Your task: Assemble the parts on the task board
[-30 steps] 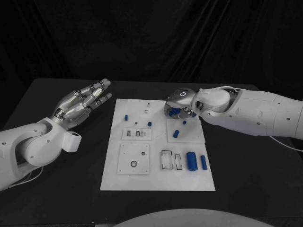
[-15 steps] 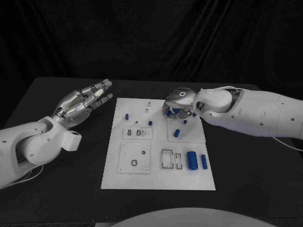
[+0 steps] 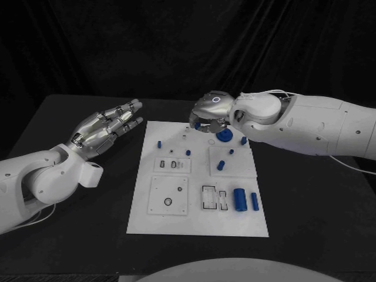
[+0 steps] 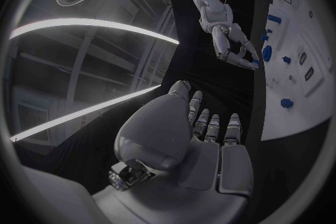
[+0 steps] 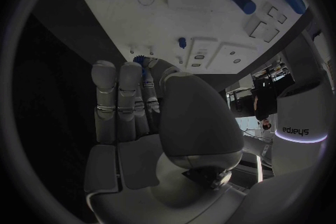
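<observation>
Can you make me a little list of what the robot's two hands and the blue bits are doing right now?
left hand: open, fingers apart, raised beside the board, holds nothing
right hand: above the board's far edge; cannot tell if it holds anything
blue gear: lies on the board near the right hand
task board: white plate on the black table
two blue cylinders: lie side by side, near right

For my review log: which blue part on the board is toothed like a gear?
The blue gear at the board's far edge by the right hand; the other blue parts on the board are plain pegs and cylinders.

Black table point(image 3: 78, 235) under the board; black curtain point(image 3: 188, 47) hangs behind.
</observation>
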Robot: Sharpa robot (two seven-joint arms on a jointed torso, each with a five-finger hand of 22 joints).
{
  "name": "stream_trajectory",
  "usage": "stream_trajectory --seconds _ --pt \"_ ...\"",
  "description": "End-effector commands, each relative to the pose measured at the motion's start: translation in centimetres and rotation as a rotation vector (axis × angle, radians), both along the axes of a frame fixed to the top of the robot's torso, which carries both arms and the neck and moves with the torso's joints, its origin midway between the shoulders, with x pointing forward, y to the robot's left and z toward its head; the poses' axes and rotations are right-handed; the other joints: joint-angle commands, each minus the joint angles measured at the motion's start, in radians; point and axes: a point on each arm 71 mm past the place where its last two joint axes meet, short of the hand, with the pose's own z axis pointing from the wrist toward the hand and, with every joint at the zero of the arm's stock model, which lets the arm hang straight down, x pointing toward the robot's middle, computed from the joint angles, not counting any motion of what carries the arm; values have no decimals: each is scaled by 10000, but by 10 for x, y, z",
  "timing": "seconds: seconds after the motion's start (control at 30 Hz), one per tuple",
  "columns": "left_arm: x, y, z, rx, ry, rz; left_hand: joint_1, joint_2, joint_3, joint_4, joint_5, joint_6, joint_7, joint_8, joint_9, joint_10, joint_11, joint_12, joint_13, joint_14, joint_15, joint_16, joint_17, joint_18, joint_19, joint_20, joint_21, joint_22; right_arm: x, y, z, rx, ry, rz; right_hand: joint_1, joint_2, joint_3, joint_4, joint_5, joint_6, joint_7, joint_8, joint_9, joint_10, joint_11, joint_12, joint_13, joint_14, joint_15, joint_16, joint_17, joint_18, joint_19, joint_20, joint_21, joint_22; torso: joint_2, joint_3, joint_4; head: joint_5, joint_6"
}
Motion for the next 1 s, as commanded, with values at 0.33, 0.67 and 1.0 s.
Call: stream_trajectory --seconds 0.33,0.67,1.0 --pt "-2 -2 3 -125 -101 -84 88 5 61 -16 59 105 -8 76 12 18 99 66 16 26 70 50 18 198 21 56 27 19 19 13 7 -23 -176 -171 -7 -84 43 5 -212 9 3 -29 29 358 -264 -120 -29 -29 34 -32 -17 -135 -74 37 36 42 134 -55 138 -58 99" --pt "-2 -3 3 -171 -126 -115 90 -6 72 -18 79 119 1 86 13 25 110 75 16 31 82 58 20 199 25 61 29 21 32 11 6 -243 -191 -561 -1 -91 63 3 -345 -62 11 -94 36 339 -254 -191 -44 -72 49 -64 -41 -150 -73 52 74 139 237 -86 270 -141 264" --pt "-2 -3 3 -196 -153 -105 92 -4 78 -18 83 121 4 88 13 26 113 74 16 34 88 63 22 199 26 63 30 21 36 8 5 -302 -212 -708 -21 -99 65 19 -460 -107 12 -139 42 322 -247 -243 -53 -94 60 -77 -51 -159 -79 64 93 198 318 -93 333 -167 657"
